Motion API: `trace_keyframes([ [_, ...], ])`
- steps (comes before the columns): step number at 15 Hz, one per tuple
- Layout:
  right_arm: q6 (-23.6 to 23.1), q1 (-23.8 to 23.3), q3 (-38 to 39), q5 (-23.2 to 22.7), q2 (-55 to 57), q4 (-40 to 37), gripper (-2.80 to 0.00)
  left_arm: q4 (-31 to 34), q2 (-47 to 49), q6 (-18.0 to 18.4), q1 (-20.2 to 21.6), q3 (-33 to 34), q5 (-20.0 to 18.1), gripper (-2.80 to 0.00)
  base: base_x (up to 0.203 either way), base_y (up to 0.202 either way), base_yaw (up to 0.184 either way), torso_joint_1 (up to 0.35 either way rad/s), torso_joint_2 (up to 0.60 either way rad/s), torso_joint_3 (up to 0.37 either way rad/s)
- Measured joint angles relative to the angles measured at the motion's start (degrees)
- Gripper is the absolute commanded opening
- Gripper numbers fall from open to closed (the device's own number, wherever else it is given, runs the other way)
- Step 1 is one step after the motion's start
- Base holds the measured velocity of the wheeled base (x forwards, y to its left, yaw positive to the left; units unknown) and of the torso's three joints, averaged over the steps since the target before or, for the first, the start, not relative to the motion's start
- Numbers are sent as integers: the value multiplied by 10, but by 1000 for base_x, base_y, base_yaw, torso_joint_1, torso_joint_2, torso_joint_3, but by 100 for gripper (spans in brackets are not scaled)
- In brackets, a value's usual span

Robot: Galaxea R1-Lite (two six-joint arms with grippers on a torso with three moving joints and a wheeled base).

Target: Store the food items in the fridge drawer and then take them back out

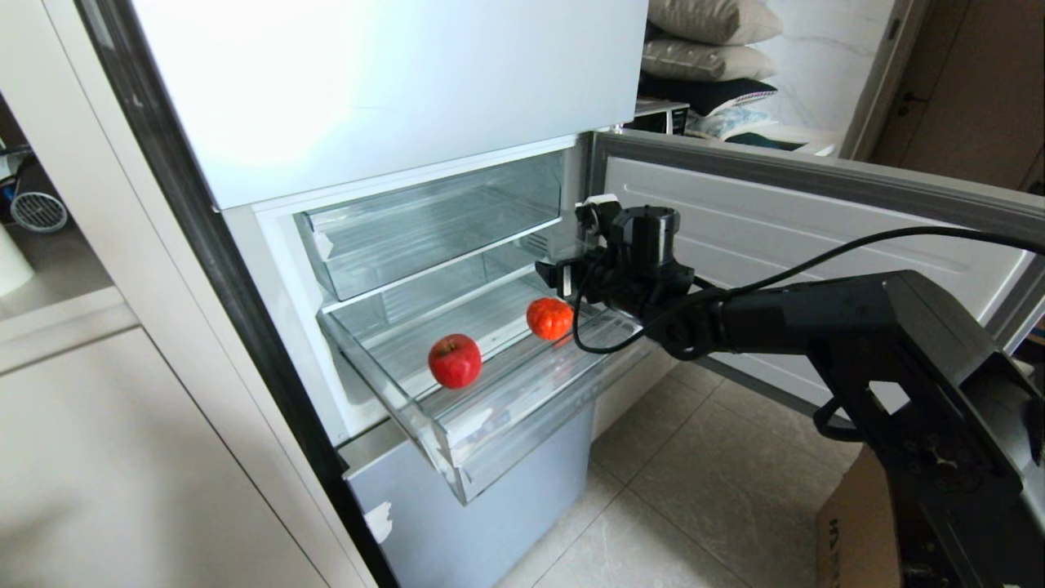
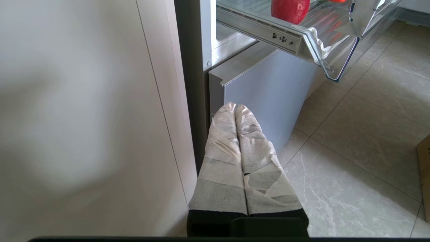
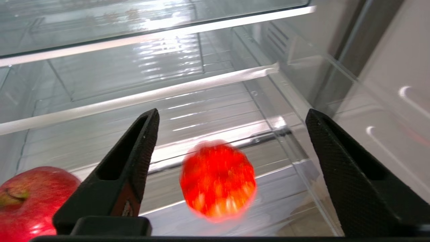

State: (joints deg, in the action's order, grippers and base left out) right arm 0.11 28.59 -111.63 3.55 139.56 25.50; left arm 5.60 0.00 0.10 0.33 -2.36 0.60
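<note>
Closest in there's a cardboard box on the pale marbled floor tiles, and the left gripper hangs low by the grey bottom fridge panel, taped fingers pressed together. Further up, the fridge drawer is pulled out, clear plastic with a ridged floor and white tape at its corner. Inside sit a shiny red apple and a ribbed orange-red piece, apart from each other. The right gripper hovers over the ribbed one, jaws spread wide, holding nothing. Behind the open fridge door, stacked pillows.
</note>
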Motion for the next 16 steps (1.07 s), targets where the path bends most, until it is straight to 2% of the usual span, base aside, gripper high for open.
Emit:
trace_keyframes([
  [7,3,1,16,13,-36,-16,0,0,0,0,0,0,0,-280,0,0,0,0,0,0],
  [12,26,11,99,14,-136,-71,0,0,0,0,0,0,0,-280,0,0,0,0,0,0],
  [16,52,16,185,18,-204,-83,0,0,0,0,0,0,0,-280,0,0,0,0,0,0],
])
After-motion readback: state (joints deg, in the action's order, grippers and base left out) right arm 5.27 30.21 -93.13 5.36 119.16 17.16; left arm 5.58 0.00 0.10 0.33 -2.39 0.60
